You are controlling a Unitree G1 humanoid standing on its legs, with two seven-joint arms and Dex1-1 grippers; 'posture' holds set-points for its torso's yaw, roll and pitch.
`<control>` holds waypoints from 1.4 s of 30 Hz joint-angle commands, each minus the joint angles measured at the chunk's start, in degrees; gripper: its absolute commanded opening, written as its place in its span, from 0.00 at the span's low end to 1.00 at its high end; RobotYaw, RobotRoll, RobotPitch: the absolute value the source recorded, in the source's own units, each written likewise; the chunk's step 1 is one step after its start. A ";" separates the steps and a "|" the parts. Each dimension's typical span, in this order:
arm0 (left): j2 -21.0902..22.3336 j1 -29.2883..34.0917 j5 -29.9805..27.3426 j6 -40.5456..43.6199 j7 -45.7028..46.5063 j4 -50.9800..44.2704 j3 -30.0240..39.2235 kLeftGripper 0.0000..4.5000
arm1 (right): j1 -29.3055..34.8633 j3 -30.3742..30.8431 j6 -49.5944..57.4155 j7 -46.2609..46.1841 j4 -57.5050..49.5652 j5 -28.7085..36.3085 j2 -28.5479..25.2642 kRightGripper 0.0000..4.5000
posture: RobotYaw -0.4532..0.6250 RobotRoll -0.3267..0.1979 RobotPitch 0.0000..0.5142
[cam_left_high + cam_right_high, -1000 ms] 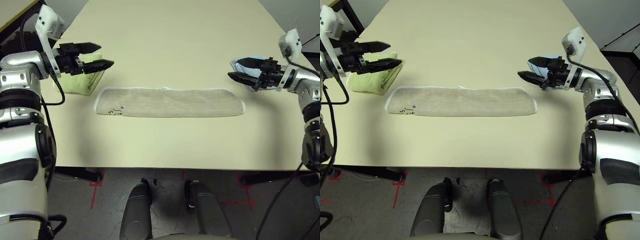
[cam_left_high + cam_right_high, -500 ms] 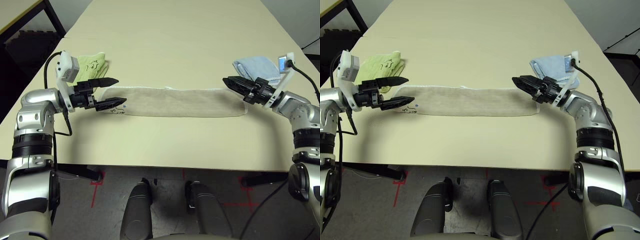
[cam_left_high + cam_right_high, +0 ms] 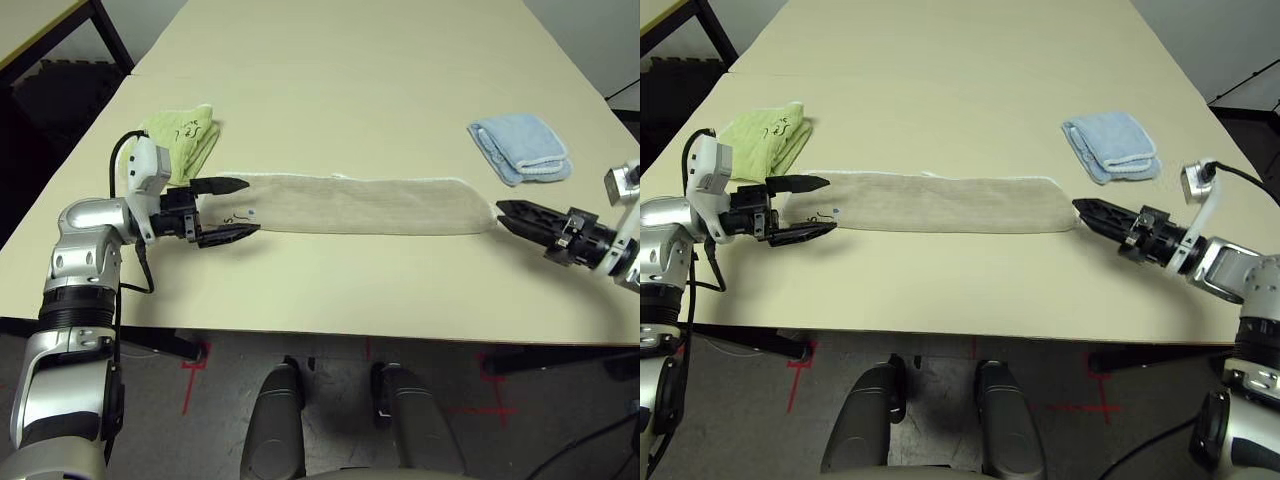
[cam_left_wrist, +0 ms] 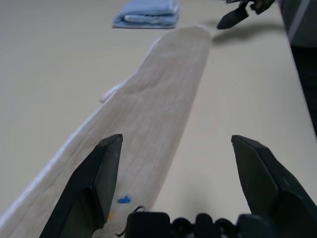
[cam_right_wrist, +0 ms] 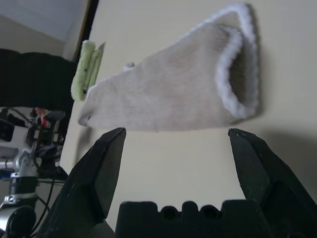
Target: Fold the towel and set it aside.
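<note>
Now we are at the grasping step: the towel (image 3: pixel 365 204) lies flat as a long strip across the table (image 3: pixel 350 80), between our grippers. Our left gripper (image 3: pixel 232 208) is wide open above its left end; our right gripper (image 5: pixel 173 163), also open and empty, is just beside the right end. Next our right gripper must close on the right end.

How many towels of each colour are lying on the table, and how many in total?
Beige towel: 1
Green towel: 1
Blue towel: 1
Total: 3
</note>
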 commanded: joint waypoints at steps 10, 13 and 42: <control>3.50 3.65 -3.16 5.28 -1.85 -8.57 -0.69 0.99 | 1.11 -3.51 2.26 -11.69 -2.21 2.71 7.09 1.00 | 0.41 0.62 0.40; 3.54 3.47 -3.08 5.38 -1.79 -8.62 -0.85 0.99 | -0.43 -3.83 0.81 -14.12 -0.17 2.13 8.61 1.00 | 0.41 0.62 0.40; 4.83 2.45 -2.55 5.38 -2.16 -7.44 -1.77 1.00 | 1.94 -7.09 -5.79 -26.29 -0.44 6.11 15.50 0.11 | 0.40 0.62 0.40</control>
